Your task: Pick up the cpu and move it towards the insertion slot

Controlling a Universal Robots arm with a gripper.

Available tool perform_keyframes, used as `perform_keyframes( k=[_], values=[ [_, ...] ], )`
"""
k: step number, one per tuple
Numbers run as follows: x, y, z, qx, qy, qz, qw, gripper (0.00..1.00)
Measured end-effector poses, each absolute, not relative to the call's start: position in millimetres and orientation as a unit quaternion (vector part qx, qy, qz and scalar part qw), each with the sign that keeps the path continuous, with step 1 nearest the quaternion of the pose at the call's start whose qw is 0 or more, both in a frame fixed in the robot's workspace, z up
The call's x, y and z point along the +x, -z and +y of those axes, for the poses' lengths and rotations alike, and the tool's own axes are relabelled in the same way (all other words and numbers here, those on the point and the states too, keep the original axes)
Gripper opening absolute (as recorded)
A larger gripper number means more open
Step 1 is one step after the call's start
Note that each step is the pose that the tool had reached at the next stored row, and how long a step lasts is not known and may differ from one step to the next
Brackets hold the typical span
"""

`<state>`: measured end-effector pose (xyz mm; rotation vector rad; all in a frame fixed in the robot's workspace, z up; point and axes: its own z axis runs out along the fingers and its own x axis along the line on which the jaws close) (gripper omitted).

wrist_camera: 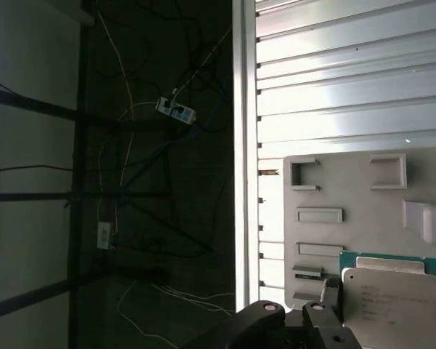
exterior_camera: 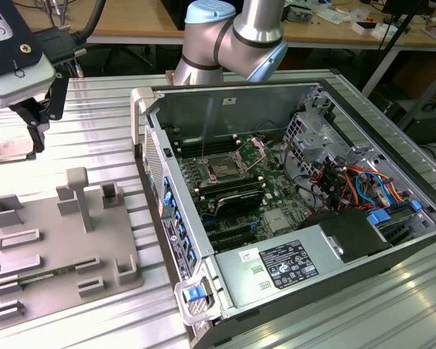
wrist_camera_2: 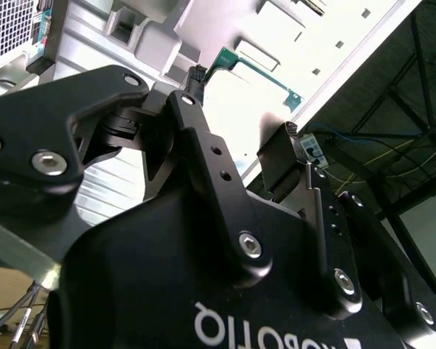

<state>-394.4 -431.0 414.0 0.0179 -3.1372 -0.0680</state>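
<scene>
The gripper [exterior_camera: 43, 123] hangs at the exterior view's left. In the first wrist view the cpu [wrist_camera: 389, 305] sits just beside it; it's clamped on. I'd call this the carrying step. The slot [exterior_camera: 224, 169] lies well apart inside the case [exterior_camera: 232, 91], so reaching it calls for a level lift over the wall.
</scene>
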Motion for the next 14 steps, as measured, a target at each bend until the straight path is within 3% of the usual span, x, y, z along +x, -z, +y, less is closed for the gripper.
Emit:
perform_keyframes(
  k=[14],
  values=[
    [-382.1,-414.1,-431.0,0.006,0.022,-1.000,0.002,0.55]
  ],
)
